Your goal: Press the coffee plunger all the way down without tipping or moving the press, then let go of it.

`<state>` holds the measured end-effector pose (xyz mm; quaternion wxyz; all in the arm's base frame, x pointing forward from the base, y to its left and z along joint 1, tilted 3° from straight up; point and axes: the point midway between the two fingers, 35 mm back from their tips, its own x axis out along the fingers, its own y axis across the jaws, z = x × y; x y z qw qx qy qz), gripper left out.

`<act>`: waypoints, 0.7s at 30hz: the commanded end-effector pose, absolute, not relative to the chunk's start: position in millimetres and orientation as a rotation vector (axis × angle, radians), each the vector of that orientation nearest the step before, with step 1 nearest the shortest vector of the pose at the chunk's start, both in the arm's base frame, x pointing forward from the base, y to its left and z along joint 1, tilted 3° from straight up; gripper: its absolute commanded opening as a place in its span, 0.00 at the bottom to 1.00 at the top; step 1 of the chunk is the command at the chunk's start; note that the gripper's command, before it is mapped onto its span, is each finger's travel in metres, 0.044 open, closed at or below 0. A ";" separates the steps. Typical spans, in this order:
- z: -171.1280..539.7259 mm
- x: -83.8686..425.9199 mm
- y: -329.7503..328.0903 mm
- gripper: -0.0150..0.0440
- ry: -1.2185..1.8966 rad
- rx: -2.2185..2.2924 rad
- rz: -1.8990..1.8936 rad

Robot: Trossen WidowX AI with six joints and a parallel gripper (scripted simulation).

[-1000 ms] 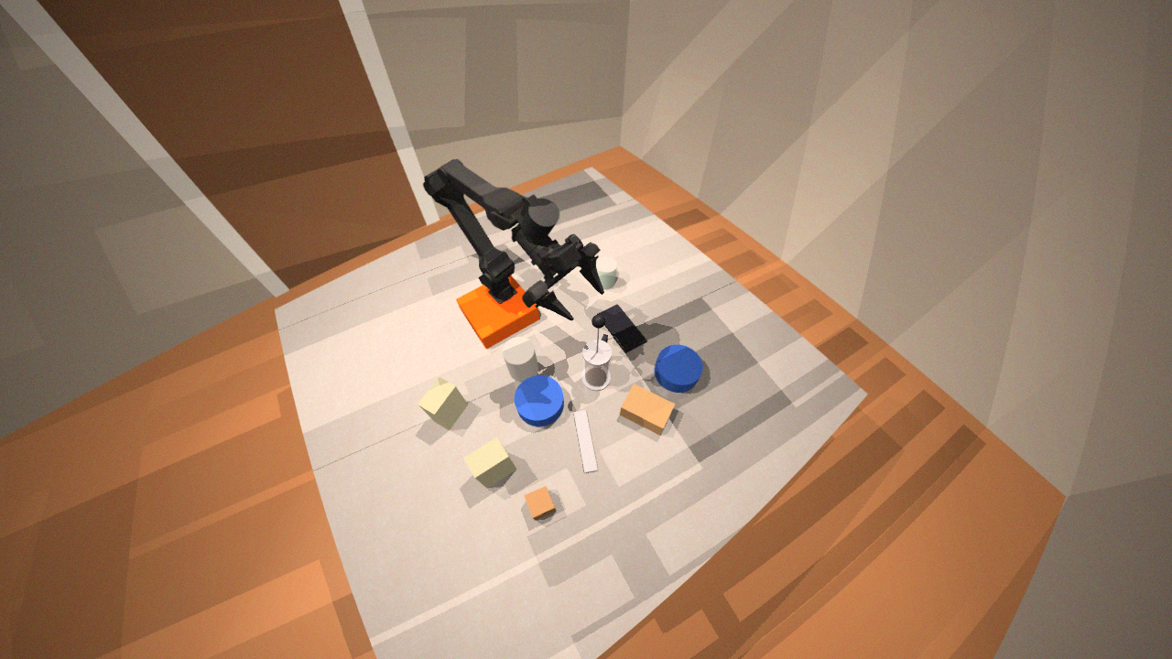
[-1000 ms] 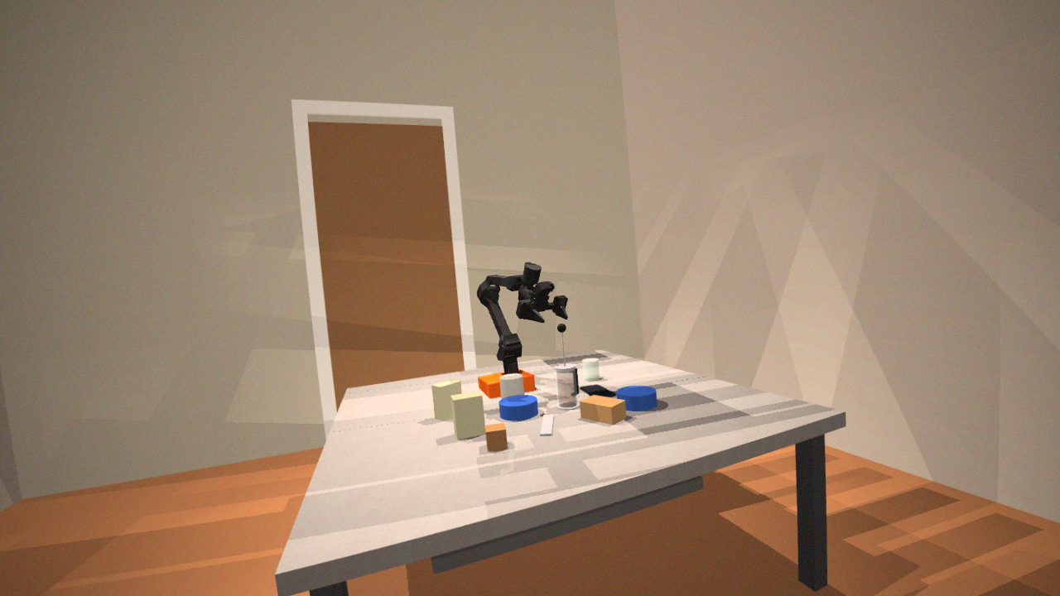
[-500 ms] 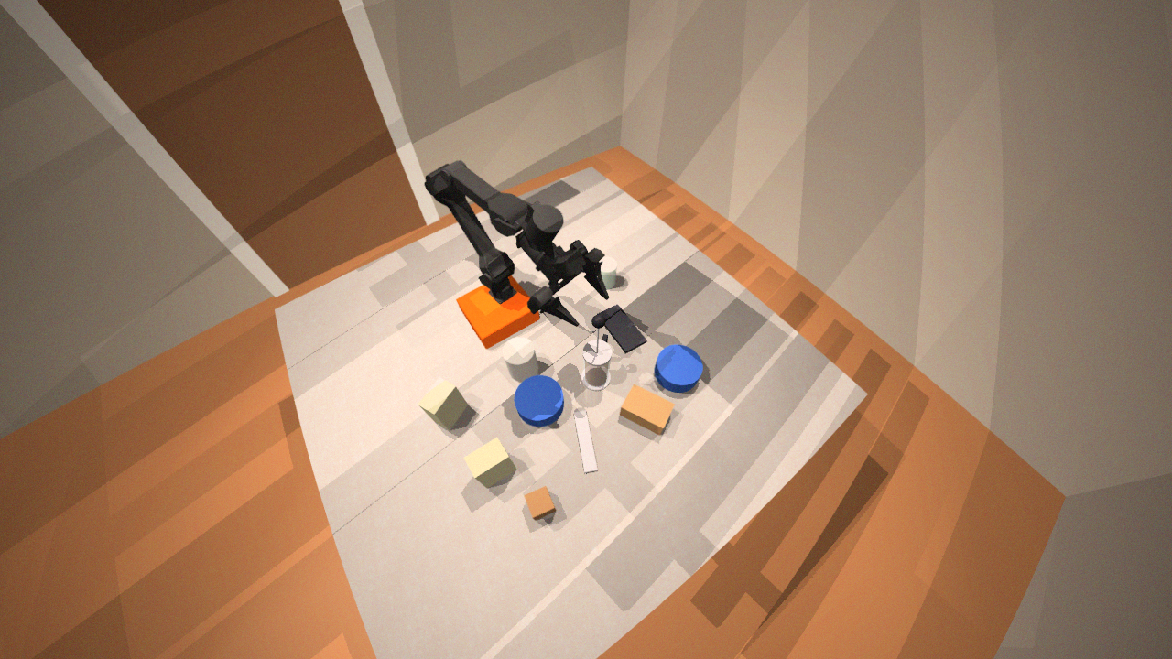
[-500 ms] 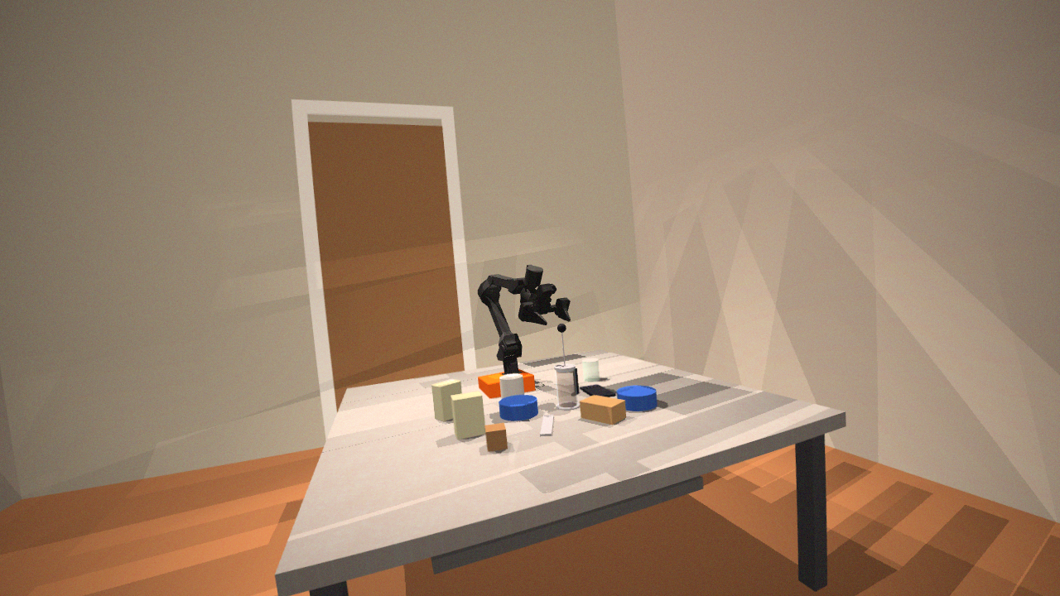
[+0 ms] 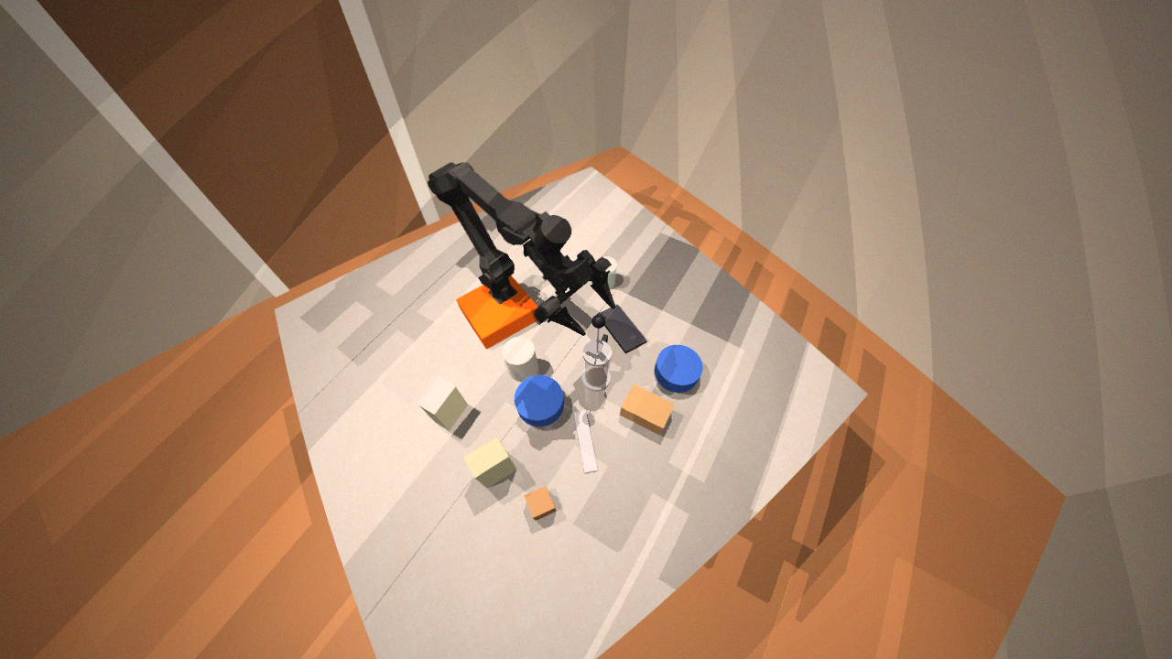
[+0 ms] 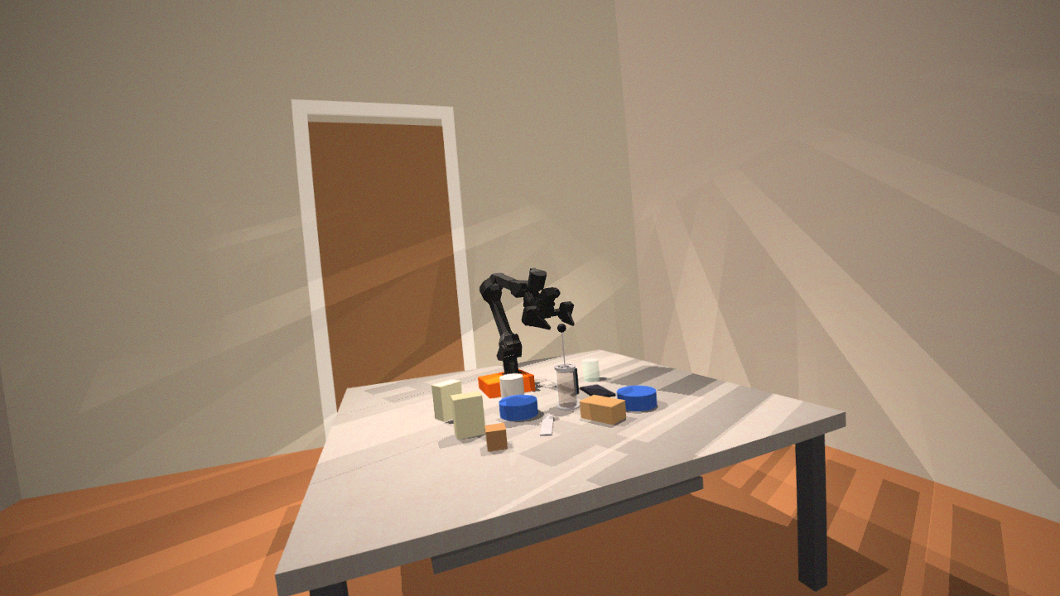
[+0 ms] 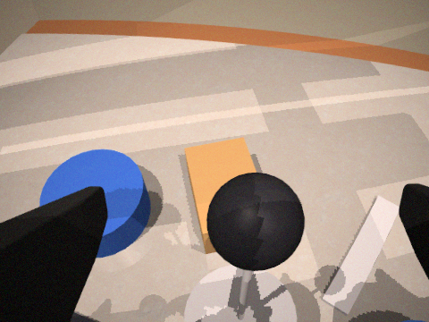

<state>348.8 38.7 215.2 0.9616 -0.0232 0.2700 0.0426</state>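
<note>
While end effector (image 5: pixel 599 320) (image 6: pixel 561 326) (image 7: pixel 256 200) gapes wide, empty, plunger knob (image 5: pixel 599 320) (image 6: pixel 561 327) (image 7: pixel 256 221) stands raised; no lettering legible.

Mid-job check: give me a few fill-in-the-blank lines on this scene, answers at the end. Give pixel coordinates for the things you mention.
The gripper (image 5: pixel 600 320) (image 6: pixel 561 324) (image 7: pixel 256 200) is ____, holding nothing.
The plunger's knob (image 5: pixel 599 320) (image 6: pixel 561 327) (image 7: pixel 256 221) is coloured ____.
The two round discs (image 5: pixel 538 398) (image 5: pixel 678 366) (image 6: pixel 517 406) (image 6: pixel 636 397) are coloured ____.
The arm's base block (image 5: pixel 484 324) (image 6: pixel 492 384) is coloured ____.

Missing words: open; black; blue; orange.
</note>
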 end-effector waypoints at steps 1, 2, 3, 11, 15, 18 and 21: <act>211.7 351.6 39.1 0.96 0.550 -0.049 0.088; 211.7 351.6 39.1 0.91 0.550 -0.049 0.088; 211.7 351.6 39.1 0.87 0.550 -0.049 0.088; 211.7 351.6 39.1 0.51 0.550 -0.049 0.088; 211.7 351.6 39.1 0.45 0.550 -0.049 0.088; 211.7 351.6 39.1 0.45 0.550 -0.049 0.088; 211.7 351.6 39.1 0.45 0.550 -0.049 0.088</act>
